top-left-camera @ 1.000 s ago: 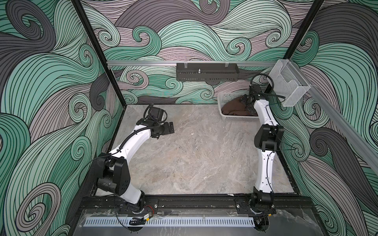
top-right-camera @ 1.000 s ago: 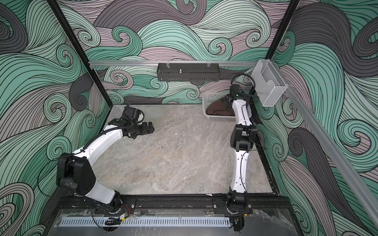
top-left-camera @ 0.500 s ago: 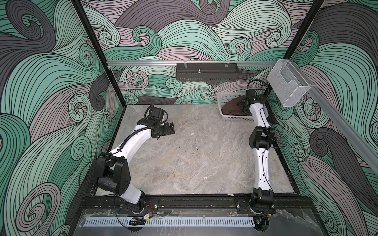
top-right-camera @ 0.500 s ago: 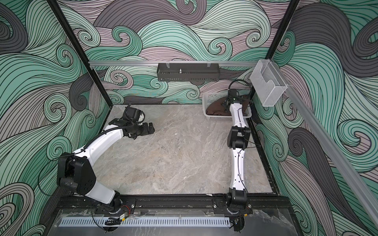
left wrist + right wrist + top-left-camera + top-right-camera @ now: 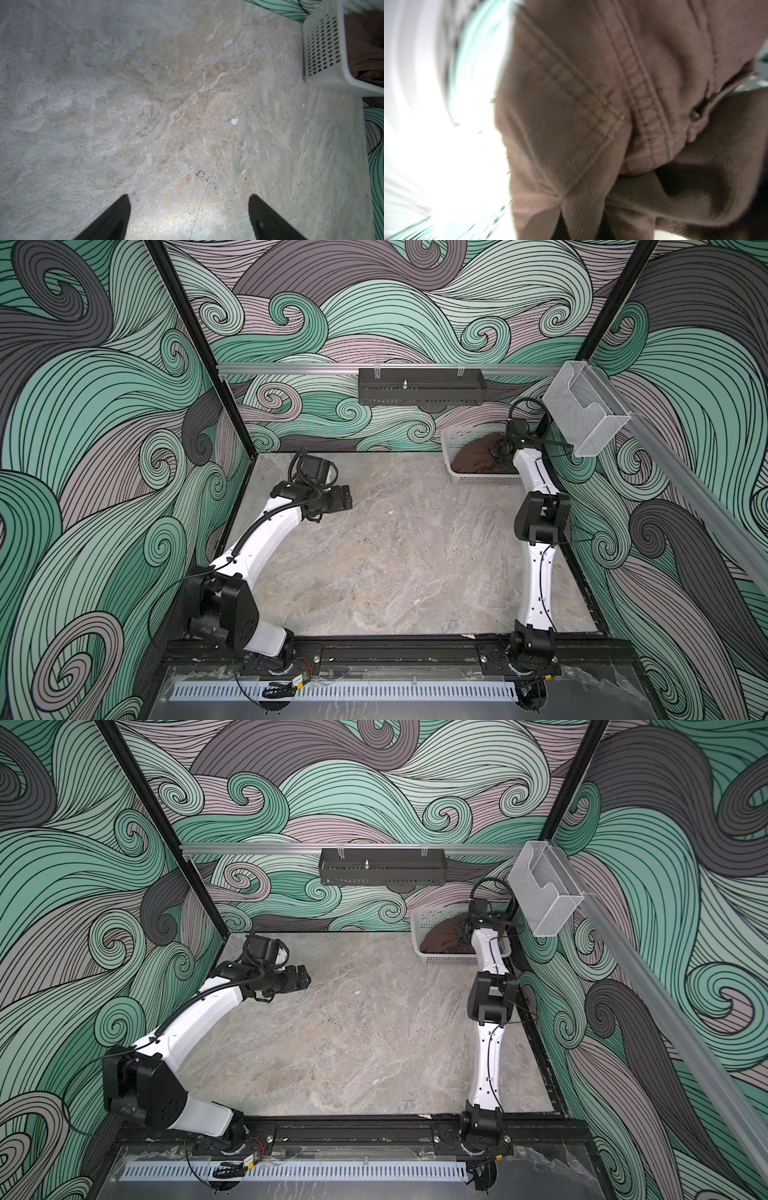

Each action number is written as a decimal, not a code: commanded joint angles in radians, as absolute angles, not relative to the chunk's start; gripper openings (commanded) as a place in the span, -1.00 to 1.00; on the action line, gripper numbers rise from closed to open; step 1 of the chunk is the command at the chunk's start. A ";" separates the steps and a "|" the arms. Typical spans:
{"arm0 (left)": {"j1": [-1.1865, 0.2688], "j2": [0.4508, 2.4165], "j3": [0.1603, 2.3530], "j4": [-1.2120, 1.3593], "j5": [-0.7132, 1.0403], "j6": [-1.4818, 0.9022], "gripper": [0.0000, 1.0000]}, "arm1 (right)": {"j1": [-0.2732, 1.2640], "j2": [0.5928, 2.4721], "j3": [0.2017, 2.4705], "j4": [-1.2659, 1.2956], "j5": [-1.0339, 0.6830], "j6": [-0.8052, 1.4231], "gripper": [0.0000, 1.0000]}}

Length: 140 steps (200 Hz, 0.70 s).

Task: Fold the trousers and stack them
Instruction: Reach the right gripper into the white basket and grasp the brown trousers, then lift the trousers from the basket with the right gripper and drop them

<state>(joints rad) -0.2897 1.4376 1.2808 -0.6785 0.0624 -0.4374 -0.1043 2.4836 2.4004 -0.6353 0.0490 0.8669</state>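
Dark brown trousers (image 5: 473,457), finely ribbed with double-stitched seams, lie bunched in white perforated basket (image 5: 484,480); right gripper (image 5: 496,452) pinches shut on them. Marbled table (image 5: 145,93) under wide-spread left gripper (image 5: 188,197).

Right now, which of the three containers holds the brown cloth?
The white mesh basket on the table holds the trousers; the black tray and clear box hang on rails.

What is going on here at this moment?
The right gripper is down in the white mesh basket at the far right corner of the table. It is shut, apparently on the brown trousers bunched inside. The left gripper hangs open above the table surface, holding nothing. No folding is done yet: the trousers lie wholly in the basket.
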 commanded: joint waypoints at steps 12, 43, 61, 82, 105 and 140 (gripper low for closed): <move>-0.296 1.301 1.303 -0.717 0.030 -0.451 0.65 | -0.075 2.157 2.340 -0.535 0.041 0.824 -1.00; -0.296 1.169 1.252 -0.725 0.019 -0.457 0.59 | -0.074 2.014 2.347 -0.585 0.003 0.804 -1.00; -0.296 1.108 1.244 -0.755 0.015 -0.455 0.43 | -0.073 1.937 2.347 -0.598 -0.034 0.809 -1.00; -0.295 1.040 1.237 -0.788 0.014 -0.458 0.35 | -0.065 1.854 2.342 -0.617 -0.086 0.821 -1.00; -0.296 0.963 1.223 -0.815 0.013 -0.468 0.32 | -0.041 1.763 2.282 -0.629 -0.152 0.818 -1.00; -0.296 0.874 1.218 -0.874 0.002 -0.469 0.31 | 0.027 1.621 2.183 -0.639 -0.201 0.767 -1.00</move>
<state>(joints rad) -0.2905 0.9199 1.2194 -0.7944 0.0269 -0.4580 -0.0284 1.7088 2.1994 -0.6762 -0.1177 0.8135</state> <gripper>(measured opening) 0.656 0.103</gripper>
